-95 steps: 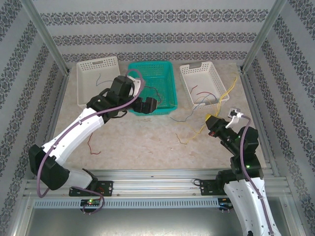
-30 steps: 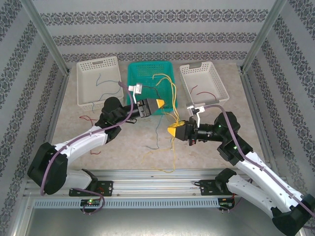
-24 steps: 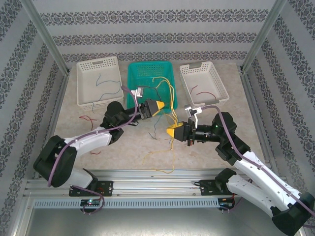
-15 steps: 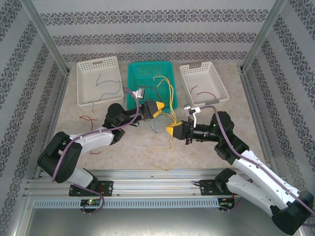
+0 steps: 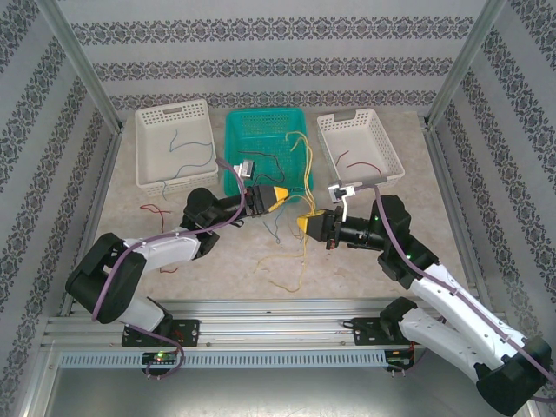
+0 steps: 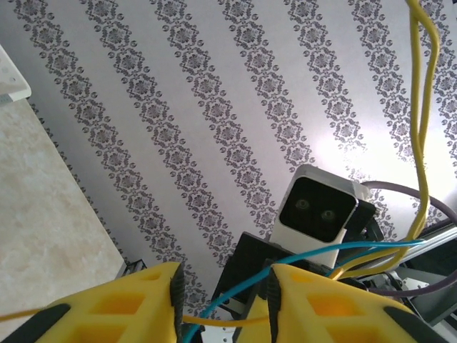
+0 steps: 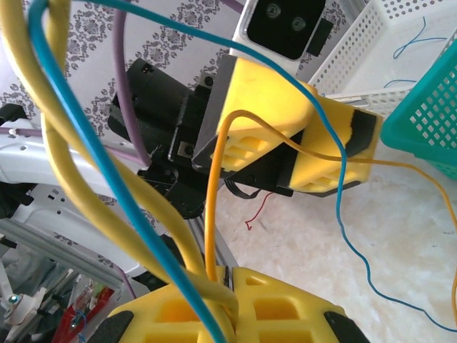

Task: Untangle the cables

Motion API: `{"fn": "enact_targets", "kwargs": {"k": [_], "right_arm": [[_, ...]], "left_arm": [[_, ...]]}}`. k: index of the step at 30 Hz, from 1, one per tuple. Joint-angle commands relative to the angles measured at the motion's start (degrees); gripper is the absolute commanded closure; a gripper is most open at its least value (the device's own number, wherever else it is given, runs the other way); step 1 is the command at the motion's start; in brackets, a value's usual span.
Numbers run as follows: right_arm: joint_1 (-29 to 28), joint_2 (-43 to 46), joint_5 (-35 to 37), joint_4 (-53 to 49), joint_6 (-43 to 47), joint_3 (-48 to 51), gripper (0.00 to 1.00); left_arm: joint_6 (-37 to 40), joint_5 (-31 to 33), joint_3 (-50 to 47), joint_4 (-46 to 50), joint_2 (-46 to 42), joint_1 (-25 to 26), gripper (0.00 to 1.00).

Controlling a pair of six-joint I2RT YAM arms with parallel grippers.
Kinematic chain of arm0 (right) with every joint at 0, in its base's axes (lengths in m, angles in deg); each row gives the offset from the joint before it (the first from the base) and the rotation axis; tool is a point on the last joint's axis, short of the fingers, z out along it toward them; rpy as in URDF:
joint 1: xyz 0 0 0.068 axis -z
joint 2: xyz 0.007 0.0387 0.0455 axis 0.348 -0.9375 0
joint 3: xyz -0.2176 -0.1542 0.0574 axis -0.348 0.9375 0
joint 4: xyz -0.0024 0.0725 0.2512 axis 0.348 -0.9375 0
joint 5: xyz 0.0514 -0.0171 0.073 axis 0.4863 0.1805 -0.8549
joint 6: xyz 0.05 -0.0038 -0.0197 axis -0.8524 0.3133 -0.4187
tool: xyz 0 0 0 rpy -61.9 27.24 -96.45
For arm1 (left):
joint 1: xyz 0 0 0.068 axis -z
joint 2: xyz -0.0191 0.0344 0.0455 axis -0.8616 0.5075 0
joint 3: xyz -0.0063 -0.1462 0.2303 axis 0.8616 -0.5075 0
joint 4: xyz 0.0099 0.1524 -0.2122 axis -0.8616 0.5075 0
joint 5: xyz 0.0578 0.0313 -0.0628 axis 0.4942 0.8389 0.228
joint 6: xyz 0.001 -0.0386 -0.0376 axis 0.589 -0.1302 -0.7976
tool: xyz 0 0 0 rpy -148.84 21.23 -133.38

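Worktop (image 5: 373, 261): 3 baskets line the far edge: left white basket (image 5: 146, 130), teal basket (image 5: 239, 130) in the middle, right white basket (image 5: 387, 148). There is bare room along the near edge and toward the right edge. Frame posts stand at the far corners.

Both arms meet over the centre, just in front of the teal basket, tips near each other but apart.

Cables: yellow cables (image 7: 61, 161) loop over the teal basket and hang in loose loops toward the near edge. A red cable (image 5: 155, 209) lies near the left edge. 1 more red strand lies in the right basket and a blue-grey strand in the left one.

Hard to make out: which strands cross which in the top view, too thin. The left arm covers part of the worktop. The left wrist view cuts off the finger bases.

Right gripper (image 7: 232, 300): clenched, pinching the yellow cables between its pads. An orange cable (image 7: 209, 214) rises from the same pinch.

Left gripper (image 6: 223, 286): jaws partway apart with a clear gap. The blue cable (image 6: 343, 250) and a thin orange strand pass through the gap, not clamped.
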Motion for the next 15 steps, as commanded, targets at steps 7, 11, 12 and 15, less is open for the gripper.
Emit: {"fn": "enact_targets", "kwargs": {"k": [7,11,12,15], "right_arm": [[1.10,-0.43,2.12,-1.08,-0.79,1.09,1.00],[1.56,-1.63,3.43,-4.01,0.07,0.66,1.00],[1.59,-1.93,3.40,-4.37,0.12,0.61,1.00],[1.58,-3.11,6.00,-8.21,0.70,-0.19,0.97]], "left_arm": [[0.46,-2.32,-0.88,-5.04,-1.66,0.66,0.78],[0.53,-2.93,-2.05,-5.35,-2.26,0.66,0.83],[0.64,-3.12,-2.40,-5.11,-2.44,0.66,0.84],[1.27,-3.64,-3.79,-4.21,-3.48,0.67,0.90]]}}
